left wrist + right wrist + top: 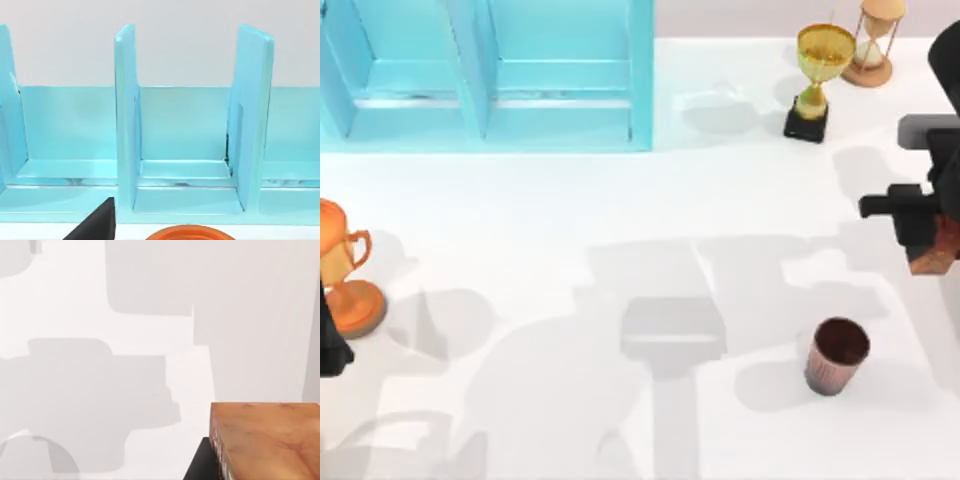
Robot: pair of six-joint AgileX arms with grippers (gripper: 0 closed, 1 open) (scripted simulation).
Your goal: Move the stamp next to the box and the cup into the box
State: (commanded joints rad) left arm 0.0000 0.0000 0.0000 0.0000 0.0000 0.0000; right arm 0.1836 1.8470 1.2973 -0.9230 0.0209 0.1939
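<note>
The blue box (485,75) sits at the far left part of the white table (620,220). It has thin walls that split it into open parts. In the left wrist view the box (185,135) shows these parts from the side, and each one seen there has nothing in it.

The cup (837,356) stands upright on the table, toward the near right, well apart from the box. It is dark inside and nothing can be seen in it. No gripper touches it.

The right gripper (925,235) is at the right edge of the table, farther back than the cup. The stamp (935,252) is in it, pinched between its black fingers. In the right wrist view the stamp (267,440) is a reddish-brown block close to the camera, with the bare table behind it.

The left gripper (330,345) is at the left edge of the table, just beside an orange trophy (345,270). It cannot be told if its fingers are spread or pressed together.

A gold trophy (817,80) and an hourglass (873,40) stand at the far right, away from the box.
</note>
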